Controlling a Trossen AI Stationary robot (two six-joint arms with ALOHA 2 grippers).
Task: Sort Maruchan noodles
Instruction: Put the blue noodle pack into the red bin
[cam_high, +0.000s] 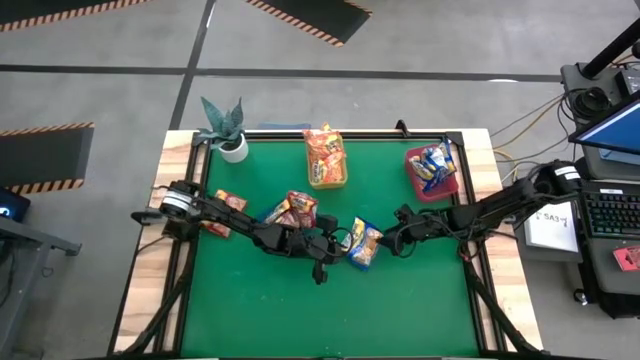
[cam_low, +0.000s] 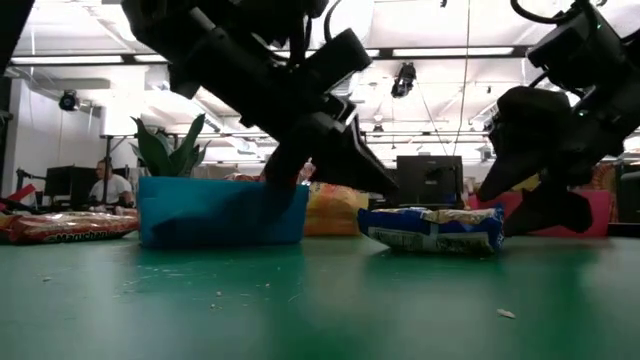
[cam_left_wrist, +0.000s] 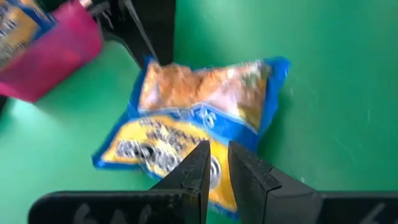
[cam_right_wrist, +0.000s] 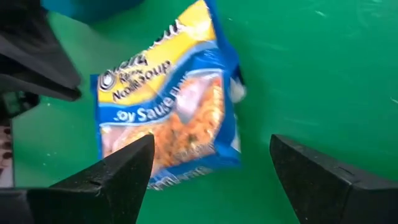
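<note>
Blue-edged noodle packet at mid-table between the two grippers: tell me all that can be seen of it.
The blue-edged noodle packet is a flat, glossy plastic pack with blue borders, a yellow label band and a noodle photo. It looks sealed and slightly puffed, lying flat on the green table mat, alone. The left gripper, nearly shut, hangs beside it; the right gripper stands open on its other side. Neither holds it.

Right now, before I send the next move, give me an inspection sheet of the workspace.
Surface: green mat, bare at the near side.
Job's things: blue-edged packet flat at centre; red packets beside the left arm; one packet at the left edge; packets in the yellow bin and red bin.
Clutter: potted plant at the back left corner.
Grippers: left tool nearly closed, over the blue-edged packet; right tool open, facing that packet.
Cables: some off the table's right side.
Surroundings: seated person beyond the table.
</note>
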